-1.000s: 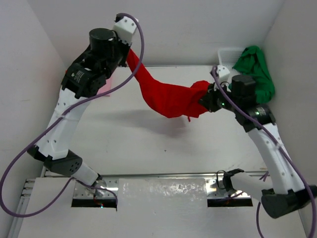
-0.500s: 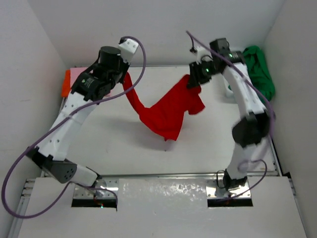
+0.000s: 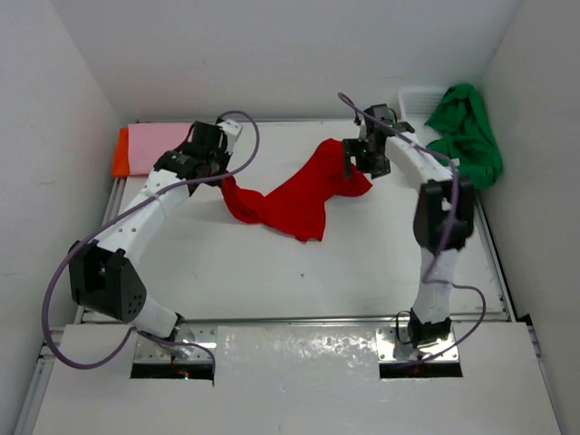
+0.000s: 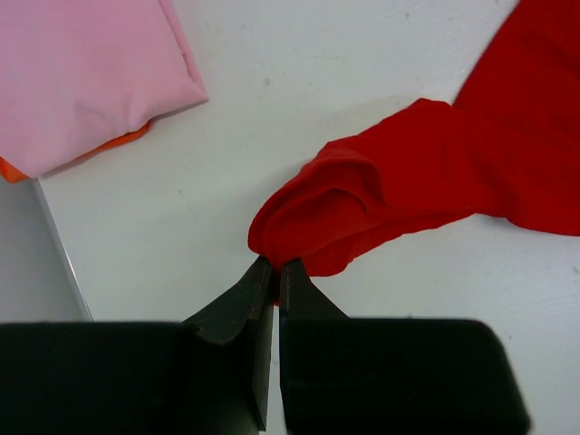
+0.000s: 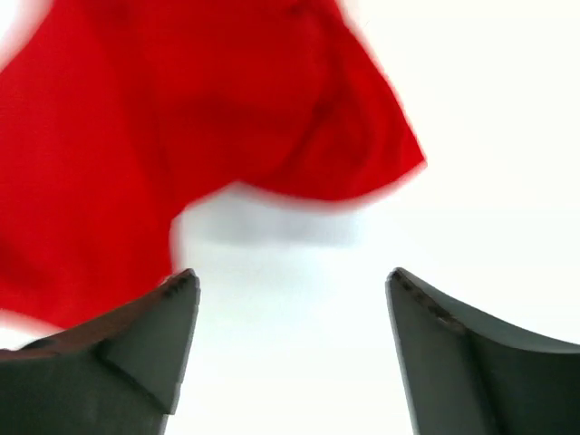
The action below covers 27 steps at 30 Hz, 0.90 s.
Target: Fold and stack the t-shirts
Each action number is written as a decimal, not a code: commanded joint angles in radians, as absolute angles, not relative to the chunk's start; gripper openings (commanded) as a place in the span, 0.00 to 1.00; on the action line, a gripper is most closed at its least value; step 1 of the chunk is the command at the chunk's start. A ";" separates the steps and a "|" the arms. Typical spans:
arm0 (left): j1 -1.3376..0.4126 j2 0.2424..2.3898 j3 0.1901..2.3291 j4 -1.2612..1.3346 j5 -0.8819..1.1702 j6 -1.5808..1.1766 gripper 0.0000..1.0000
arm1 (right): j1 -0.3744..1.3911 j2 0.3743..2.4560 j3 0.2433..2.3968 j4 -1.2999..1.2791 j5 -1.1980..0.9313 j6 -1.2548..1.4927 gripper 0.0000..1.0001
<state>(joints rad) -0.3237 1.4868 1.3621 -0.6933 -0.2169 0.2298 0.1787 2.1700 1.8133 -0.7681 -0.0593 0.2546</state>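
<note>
As left pincer (image 4: 275,269) nips red shirt (image 4: 435,172) edge, right pincer (image 5: 292,283) apparently gapes.

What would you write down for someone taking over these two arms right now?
Left pincer: shut on an edge of the red shirt.
Right pincer: open, empty, by the red shirt's other end.
Red shirt: crumpled on the table, unfolded.
Done: pink shirt folded, lying on the orange shirt, far left corner.
Left: fold and stack the red one, then the green shirt, heaped over the white basket, far right.
</note>
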 commanded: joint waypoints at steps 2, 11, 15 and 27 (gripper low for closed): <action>-0.264 1.444 1.322 -0.609 -0.154 0.207 0.00 | 0.264 1.792 1.448 -0.570 -0.022 0.261 0.69; -0.247 1.419 1.299 -0.604 -0.130 0.209 0.00 | 0.387 1.839 1.218 -0.307 -0.162 0.573 0.78; -0.245 1.414 1.298 -0.603 -0.121 0.207 0.00 | 0.399 1.894 1.195 -0.284 -0.187 0.612 0.77; -0.245 1.408 1.301 -0.604 -0.120 0.209 0.00 | 0.439 1.939 1.158 -0.219 -0.152 0.674 0.00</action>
<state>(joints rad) -0.2508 1.4528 1.2881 -0.6464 -0.1284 0.2218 0.4412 1.9614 1.1553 -0.2401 -0.1844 0.6556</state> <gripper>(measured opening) 0.019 0.065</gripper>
